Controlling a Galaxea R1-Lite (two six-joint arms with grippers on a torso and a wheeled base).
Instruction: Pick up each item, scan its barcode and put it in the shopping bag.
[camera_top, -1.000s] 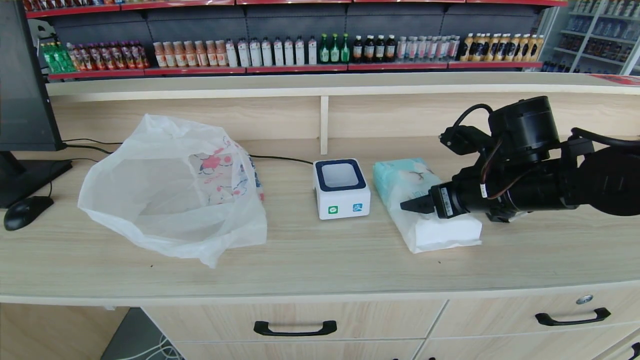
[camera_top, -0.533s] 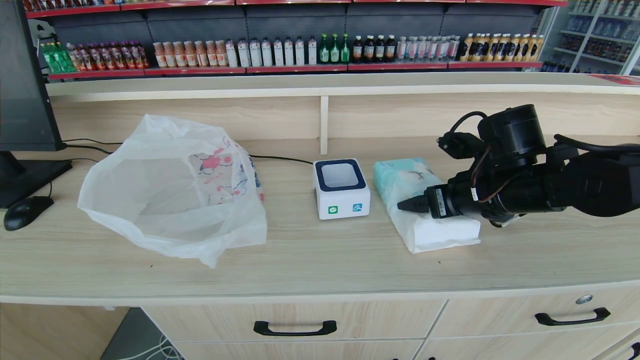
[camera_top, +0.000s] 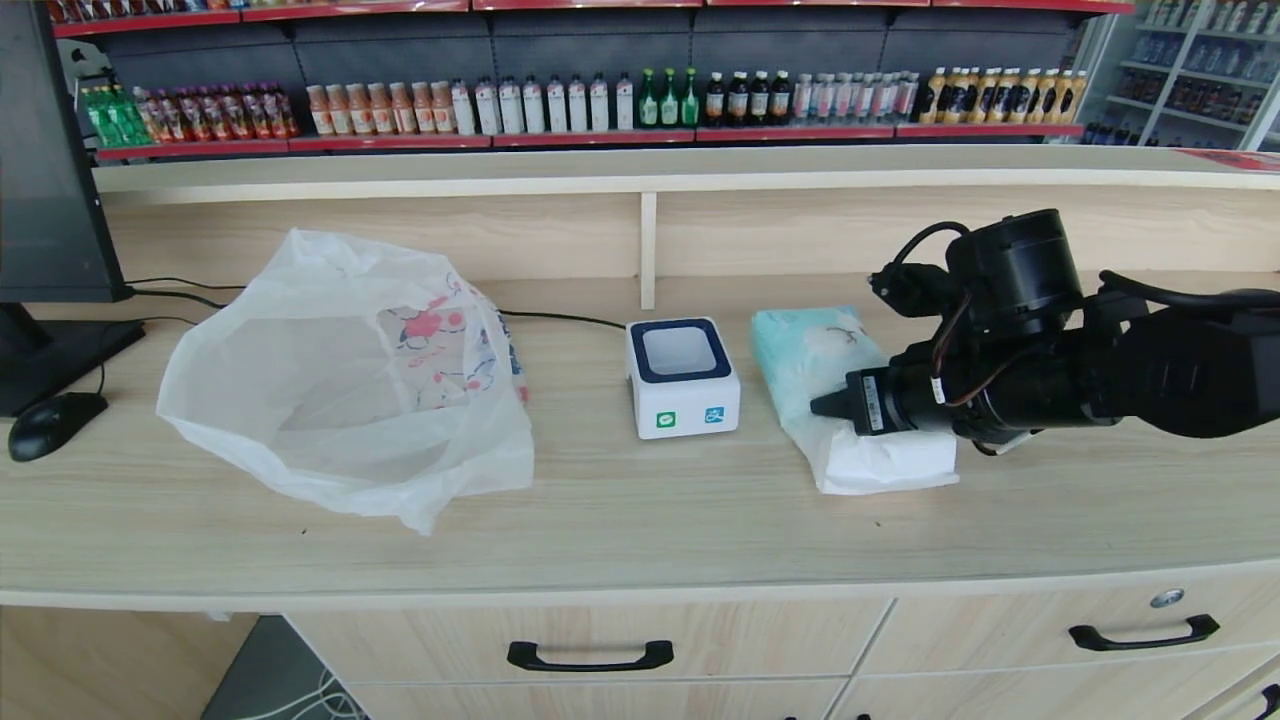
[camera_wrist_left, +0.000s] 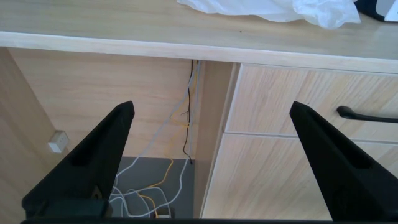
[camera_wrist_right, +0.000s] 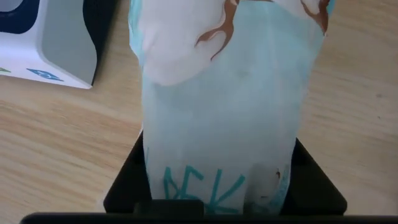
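While the tissue pack (camera_top: 815, 350) lies on the table (camera_top: 640, 520): the step in hand is, I judge, the pick-up; the scan and the bagging are not yet done.
Tissue pack: just to the right of the barcode scanner (camera_top: 683, 375), near it but apart; a long soft pack in thin wrap.
Right claw (camera_top: 832, 405): it holds the pack, with its fingers (camera_wrist_right: 127, 186) one on each long side and touching the wrap; I cannot tell if the pack has left the table.
Left claw (camera_wrist_left: 211, 109): spread wide and holding nothing, low in front of the drawers (camera_wrist_left: 298, 112).
Shopping bag (camera_top: 340, 400): white plastic, mouth open, on the left of the scanner.
Next move: lift the pack, bring it over the scanner window with the barcode side facing down; I do not see the barcode, so a turn may be needed.
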